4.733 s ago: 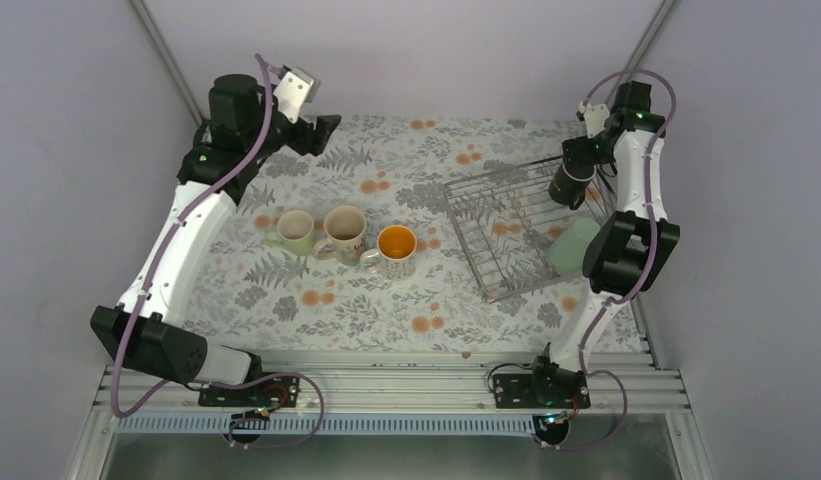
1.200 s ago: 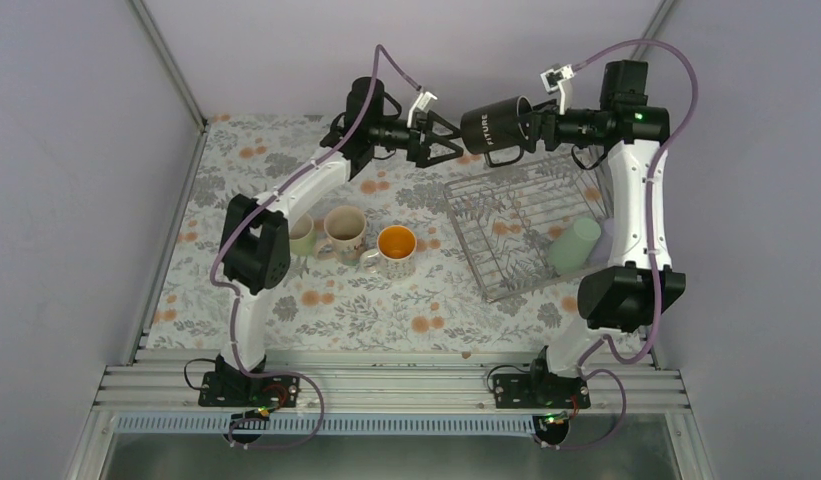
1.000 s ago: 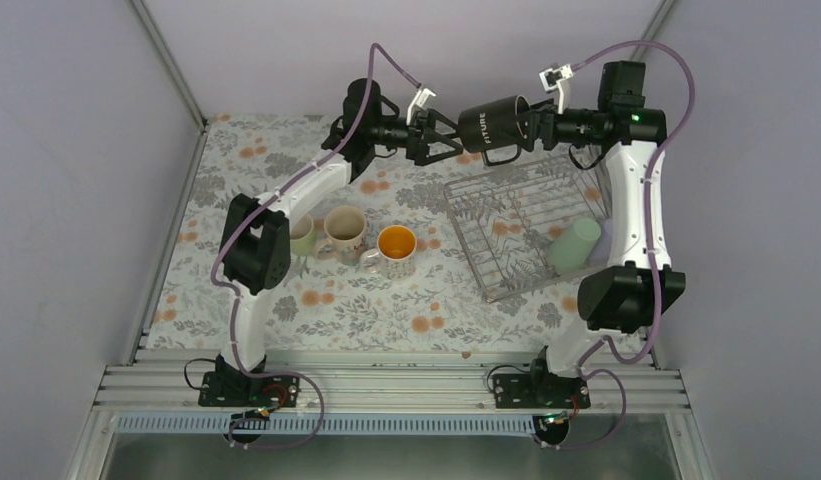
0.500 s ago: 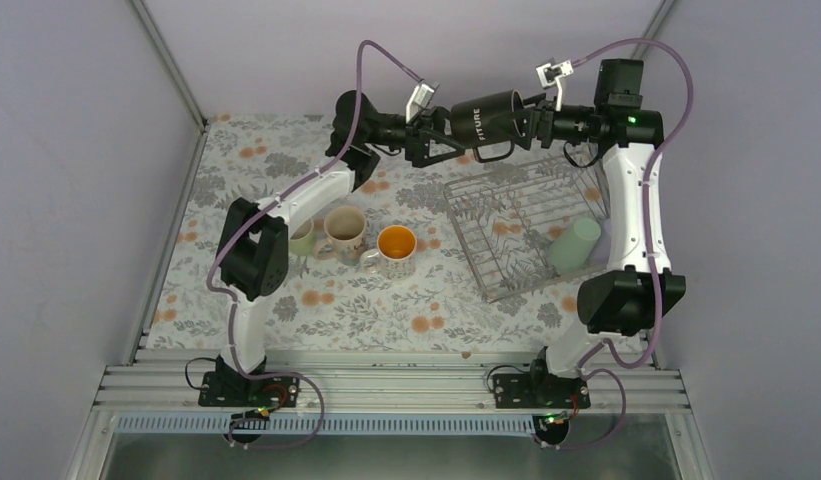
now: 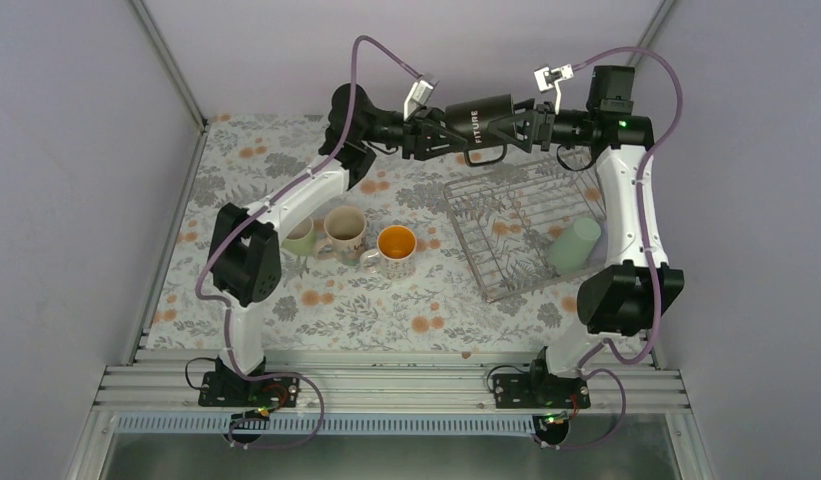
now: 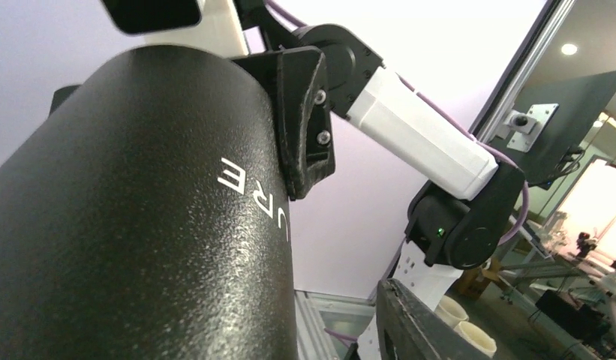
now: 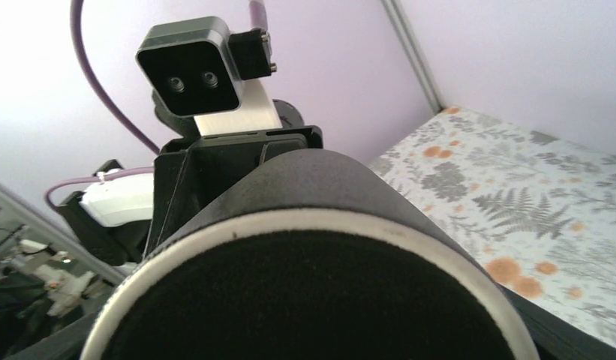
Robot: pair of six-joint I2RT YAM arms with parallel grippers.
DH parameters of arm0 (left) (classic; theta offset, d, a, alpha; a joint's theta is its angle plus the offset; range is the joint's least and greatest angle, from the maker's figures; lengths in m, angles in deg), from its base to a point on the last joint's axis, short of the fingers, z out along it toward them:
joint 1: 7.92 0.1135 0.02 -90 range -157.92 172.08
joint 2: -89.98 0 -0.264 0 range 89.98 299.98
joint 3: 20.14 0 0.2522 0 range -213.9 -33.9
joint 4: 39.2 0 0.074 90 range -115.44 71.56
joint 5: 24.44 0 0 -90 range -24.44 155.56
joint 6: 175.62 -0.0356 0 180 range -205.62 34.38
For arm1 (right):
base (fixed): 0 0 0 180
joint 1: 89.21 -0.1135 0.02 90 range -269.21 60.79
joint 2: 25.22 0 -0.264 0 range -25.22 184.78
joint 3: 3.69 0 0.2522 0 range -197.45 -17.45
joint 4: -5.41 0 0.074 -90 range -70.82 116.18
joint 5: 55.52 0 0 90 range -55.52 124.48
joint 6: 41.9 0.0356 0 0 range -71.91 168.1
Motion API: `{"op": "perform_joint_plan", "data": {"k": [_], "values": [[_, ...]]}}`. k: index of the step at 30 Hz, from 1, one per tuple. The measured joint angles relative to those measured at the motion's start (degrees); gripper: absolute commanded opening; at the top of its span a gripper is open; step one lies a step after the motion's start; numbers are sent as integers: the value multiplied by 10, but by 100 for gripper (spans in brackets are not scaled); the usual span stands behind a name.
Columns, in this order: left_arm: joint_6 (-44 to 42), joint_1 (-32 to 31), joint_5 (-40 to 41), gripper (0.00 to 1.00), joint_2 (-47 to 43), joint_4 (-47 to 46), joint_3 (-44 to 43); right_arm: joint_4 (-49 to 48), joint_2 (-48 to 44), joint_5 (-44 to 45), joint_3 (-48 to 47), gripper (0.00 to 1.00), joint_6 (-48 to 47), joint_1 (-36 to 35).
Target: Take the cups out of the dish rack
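The black mug (image 5: 478,122) hangs on its side in the air over the back of the table, between both grippers. My right gripper (image 5: 521,125) is shut on its rim; one finger (image 6: 304,112) presses on the mug's wall (image 6: 139,225). My left gripper (image 5: 436,130) is open around the mug's base, and a gap shows between its finger (image 6: 417,322) and the mug. The mug's mouth (image 7: 312,292) fills the right wrist view. The wire dish rack (image 5: 466,215) holds a green tumbler (image 5: 574,245). The lavender tumbler is partly hidden.
A pale green mug (image 5: 298,238), a cream patterned mug (image 5: 344,230) and a patterned mug with an orange inside (image 5: 395,247) stand in a row on the floral cloth (image 5: 366,300), left of the rack. The right arm's elbow (image 5: 626,295) hangs over the rack's right side.
The right gripper lifted the black mug out of the rack and carried it left. The left arm swung in from the far left and its open jaws moved around the mug's base.
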Motion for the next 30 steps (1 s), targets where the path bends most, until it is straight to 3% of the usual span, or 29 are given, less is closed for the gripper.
{"op": "perform_joint_plan", "data": {"k": [10, 19, 22, 30], "values": [[-55, -2, 5, 3, -31, 78, 0, -59, -12, -71, 36, 47, 35, -3], [-140, -3, 28, 2, -53, 179, -6, -82, -24, -65, 48, 80, 36, -3], [-207, -3, 35, 2, -59, 259, -29, -89, -24, -69, 49, 99, 30, -3], [-429, -13, 106, 2, -67, 503, -106, -33, -24, -6, 23, 100, -9, -3]]}}
